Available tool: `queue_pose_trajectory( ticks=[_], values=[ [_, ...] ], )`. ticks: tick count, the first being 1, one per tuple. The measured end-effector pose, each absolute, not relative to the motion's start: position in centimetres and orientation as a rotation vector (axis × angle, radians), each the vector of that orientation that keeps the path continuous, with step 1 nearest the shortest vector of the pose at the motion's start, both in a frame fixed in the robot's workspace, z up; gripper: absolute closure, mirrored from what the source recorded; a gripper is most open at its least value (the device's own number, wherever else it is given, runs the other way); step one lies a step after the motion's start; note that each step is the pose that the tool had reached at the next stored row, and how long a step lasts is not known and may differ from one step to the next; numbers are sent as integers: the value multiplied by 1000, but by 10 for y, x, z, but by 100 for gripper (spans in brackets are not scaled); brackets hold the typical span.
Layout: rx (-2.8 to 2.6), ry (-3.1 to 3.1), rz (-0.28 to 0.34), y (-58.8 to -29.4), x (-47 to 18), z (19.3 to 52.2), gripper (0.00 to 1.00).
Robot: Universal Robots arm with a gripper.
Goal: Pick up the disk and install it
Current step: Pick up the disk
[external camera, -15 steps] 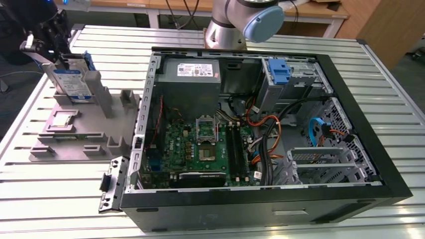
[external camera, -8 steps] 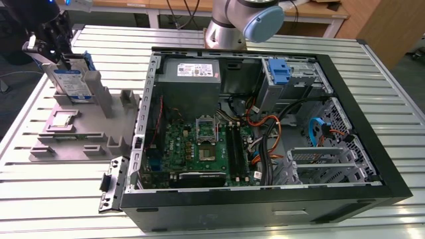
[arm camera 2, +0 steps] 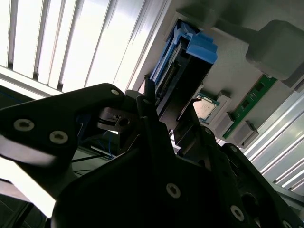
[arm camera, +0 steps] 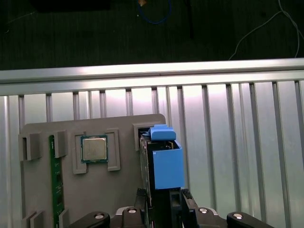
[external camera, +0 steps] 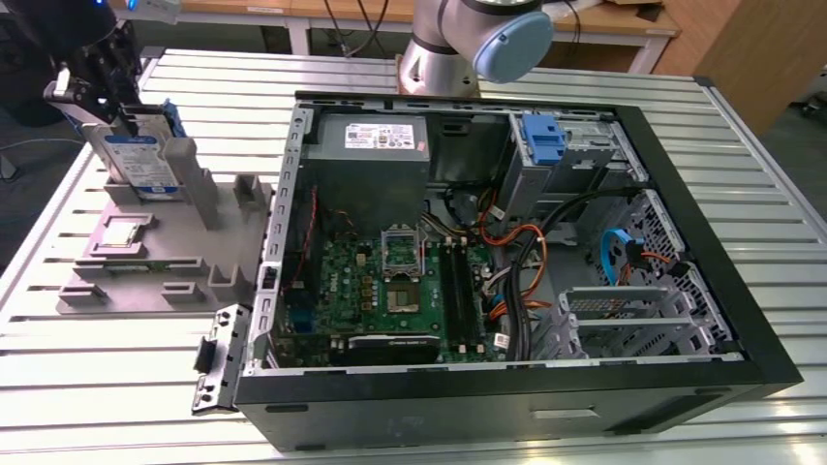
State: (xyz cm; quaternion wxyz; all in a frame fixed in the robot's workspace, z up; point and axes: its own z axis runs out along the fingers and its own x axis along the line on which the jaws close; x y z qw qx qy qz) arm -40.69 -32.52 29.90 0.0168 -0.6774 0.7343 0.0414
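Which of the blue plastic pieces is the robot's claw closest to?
The one framing the disk that stands upright in the grey holder, outside the computer case; the gripper is at it. The other blue bracket sits inside the case.

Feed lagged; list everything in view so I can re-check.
disk: one, silver with blue carrier, upright in fixture
fixture: one, grey, table, exterior view's left
processor chip: one, silver, on fixture
memory stick: one, green, on fixture
computer case: one, black, open, mid-table
motherboard: one, green, inside case
power supply: one, grey, inside case
bracket: one, blue, case drive bay
table: one, silver slats, under everything
arm: one, grey-blue, behind case
pincer: one, black, at the disk
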Motion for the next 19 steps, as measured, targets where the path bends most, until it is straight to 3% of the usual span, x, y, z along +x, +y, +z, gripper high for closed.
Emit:
queue_pose_trajectory(
  ticks=[5, 6, 19],
  values=[
    [-2106, 2283, 129, -325, -407, 299, 60],
    [-2106, 2283, 129, -325, -407, 299, 64],
    [-2112, 2277, 129, -325, -407, 299, 64]
  ],
)
